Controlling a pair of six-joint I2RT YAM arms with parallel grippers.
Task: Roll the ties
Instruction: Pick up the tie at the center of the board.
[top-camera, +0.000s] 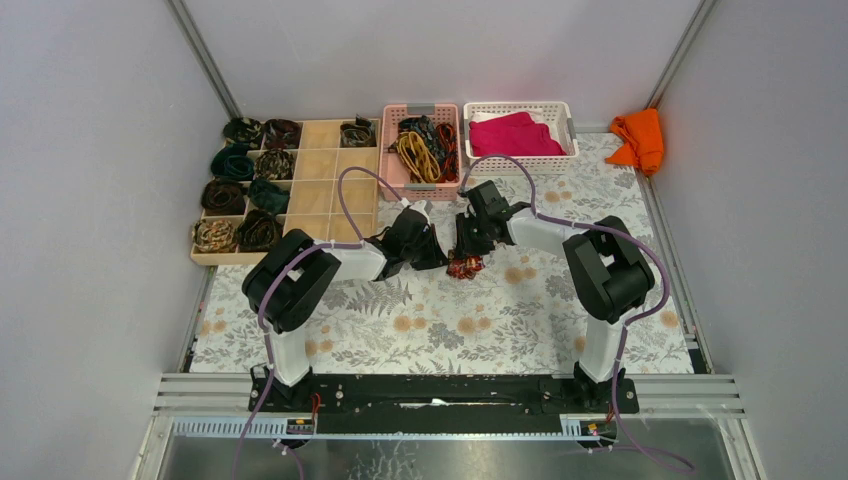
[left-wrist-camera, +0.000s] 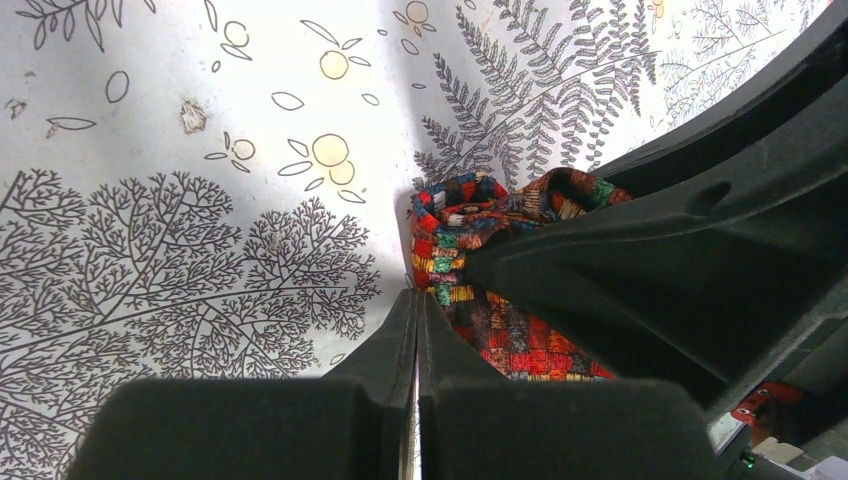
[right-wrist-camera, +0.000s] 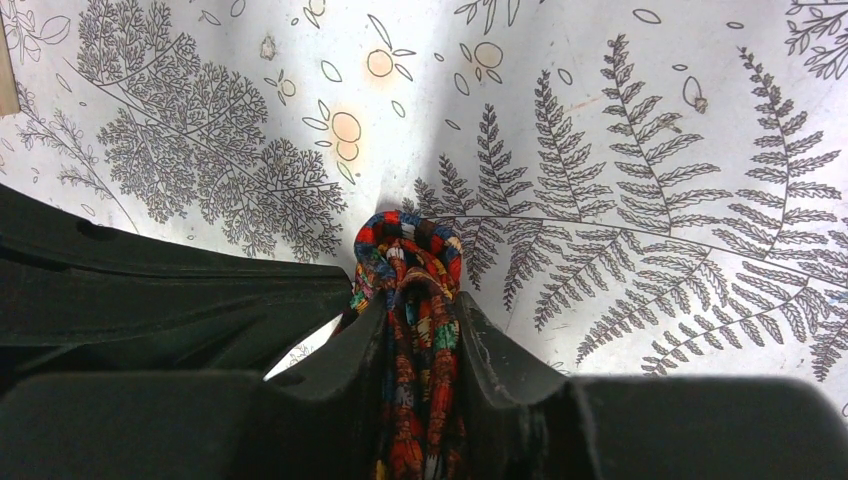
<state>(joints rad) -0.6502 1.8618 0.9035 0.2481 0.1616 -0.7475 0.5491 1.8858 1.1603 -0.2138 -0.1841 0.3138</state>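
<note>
A red-orange-and-dark patterned tie (top-camera: 465, 267) is bunched into a small roll on the fern-print table cover, between the two grippers. My right gripper (right-wrist-camera: 412, 300) is shut on this tie (right-wrist-camera: 408, 250); the fabric runs up between its fingers and the rolled end sticks out past the tips. My left gripper (left-wrist-camera: 417, 295) is shut with nothing between its jaws, its tip just left of the tie (left-wrist-camera: 470, 215) and touching or nearly touching it. In the top view the left gripper (top-camera: 420, 245) and right gripper (top-camera: 470, 245) face each other closely.
A wooden compartment tray (top-camera: 320, 170) at the back left holds several rolled ties. A pink basket (top-camera: 392, 160) holds loose ties. A white basket (top-camera: 560, 108) holds magenta cloth. An orange cloth (top-camera: 640, 140) lies at the back right. The right gripper's body (left-wrist-camera: 700, 250) fills the left wrist view's right side.
</note>
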